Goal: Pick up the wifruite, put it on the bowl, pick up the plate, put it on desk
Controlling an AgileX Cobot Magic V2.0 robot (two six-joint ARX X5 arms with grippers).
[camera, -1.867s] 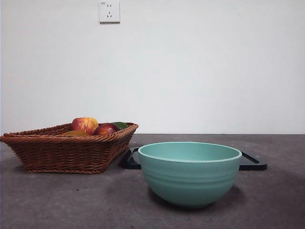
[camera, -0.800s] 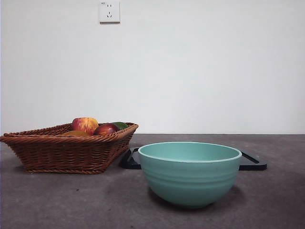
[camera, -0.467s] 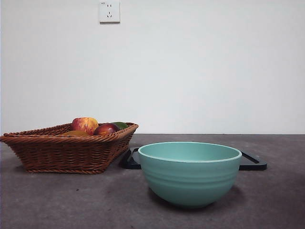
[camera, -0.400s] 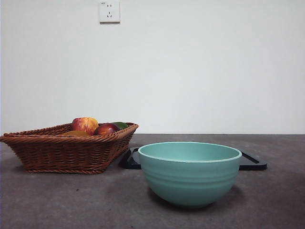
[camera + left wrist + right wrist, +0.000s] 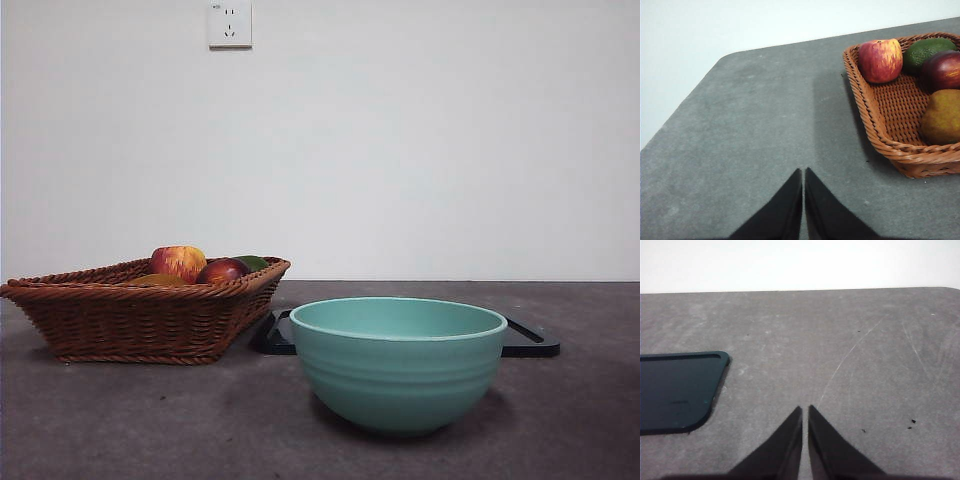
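The tan-brown wifruite [image 5: 942,116] lies in a brown wicker basket [image 5: 140,318] at the left, with a red-and-yellow apple [image 5: 178,262], a dark red fruit [image 5: 222,270] and a green fruit [image 5: 926,51]. In the front view only a sliver of the wifruite [image 5: 155,281] shows above the basket rim. The teal-green bowl [image 5: 398,362] stands empty at the front centre of the desk [image 5: 150,420]. A flat black plate [image 5: 675,390] lies behind the bowl. My left gripper [image 5: 803,172] is shut above bare desk beside the basket. My right gripper [image 5: 805,410] is shut above bare desk beside the plate.
A white wall with a socket [image 5: 229,24] stands behind the desk. The desk's rounded corner [image 5: 725,55] shows in the left wrist view, and its far edge [image 5: 800,291] in the right wrist view.
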